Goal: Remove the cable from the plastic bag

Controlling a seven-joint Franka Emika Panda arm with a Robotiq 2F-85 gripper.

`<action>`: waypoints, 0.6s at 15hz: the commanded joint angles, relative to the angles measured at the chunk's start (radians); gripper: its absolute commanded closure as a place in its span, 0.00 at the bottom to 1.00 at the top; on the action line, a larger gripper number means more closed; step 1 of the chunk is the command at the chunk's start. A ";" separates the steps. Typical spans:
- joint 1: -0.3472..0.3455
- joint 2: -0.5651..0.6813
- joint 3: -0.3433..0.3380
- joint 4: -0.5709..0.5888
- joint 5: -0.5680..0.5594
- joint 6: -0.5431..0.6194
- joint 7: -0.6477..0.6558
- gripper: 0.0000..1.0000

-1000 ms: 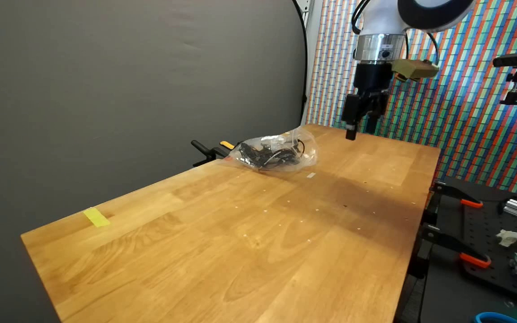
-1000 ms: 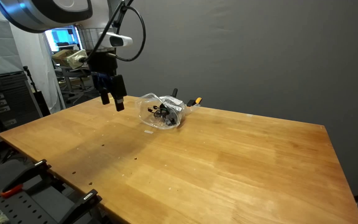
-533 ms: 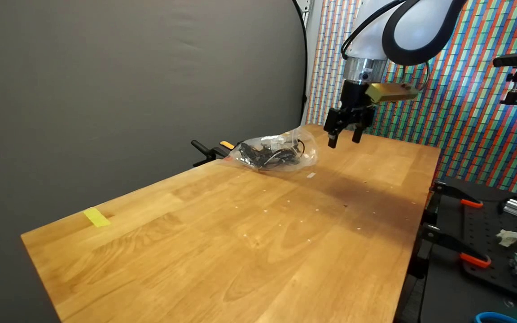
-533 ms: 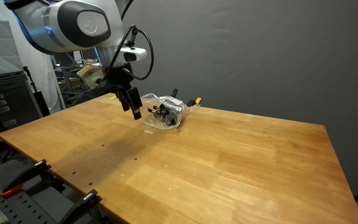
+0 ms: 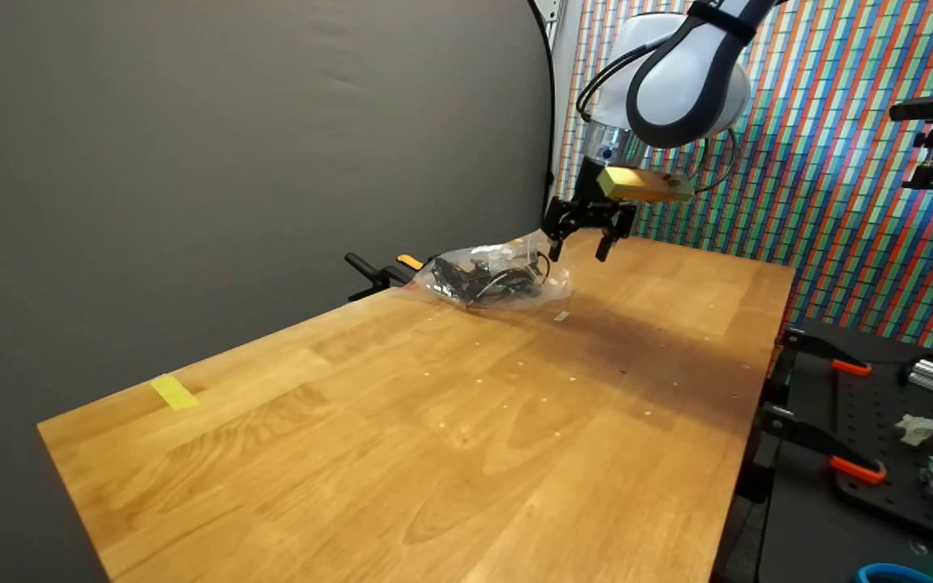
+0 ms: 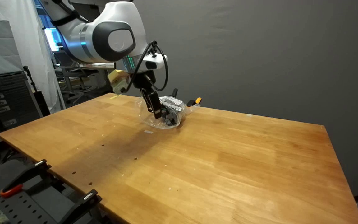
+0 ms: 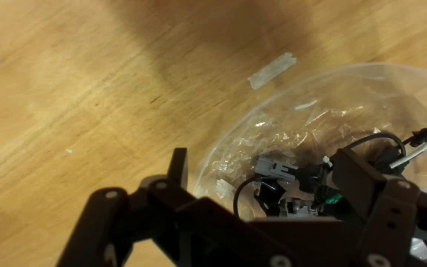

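Note:
The clear plastic bag [image 5: 561,285] lies on the wooden table near its back edge; it also shows in an exterior view [image 6: 158,125]. The black cable [image 5: 507,282] with grey connectors lies bundled inside it. In the wrist view the bag [image 7: 310,105] has a wide rounded rim, and the cable [image 7: 275,169] shows a green band and a white tie. My gripper [image 5: 577,253] is open and empty, tilted above one end of the bag. In the wrist view the gripper [image 7: 260,159] has its fingers spread over the bag's rim and the cable. Whether a fingertip touches the bag I cannot tell.
A black clamp with a yellow tip [image 6: 198,100] grips the table's back edge beside the bag. Orange-tipped clamps [image 5: 823,444] sit at the opposite edge, by a dark side bench. Tape pieces [image 7: 272,70] are stuck on the wooden table [image 6: 228,161].
My gripper has moved down and across toward the bag, tilting as it went, and its fingers now stand over the bag's end. The bag and cable have not visibly moved.

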 commanded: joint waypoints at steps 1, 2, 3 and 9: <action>0.027 0.086 0.007 0.095 0.119 0.039 -0.019 0.00; 0.038 0.105 0.001 0.115 0.140 0.048 -0.007 0.00; 0.049 0.122 -0.009 0.134 0.162 0.054 0.012 0.00; 0.066 0.179 -0.014 0.183 0.275 0.076 0.034 0.00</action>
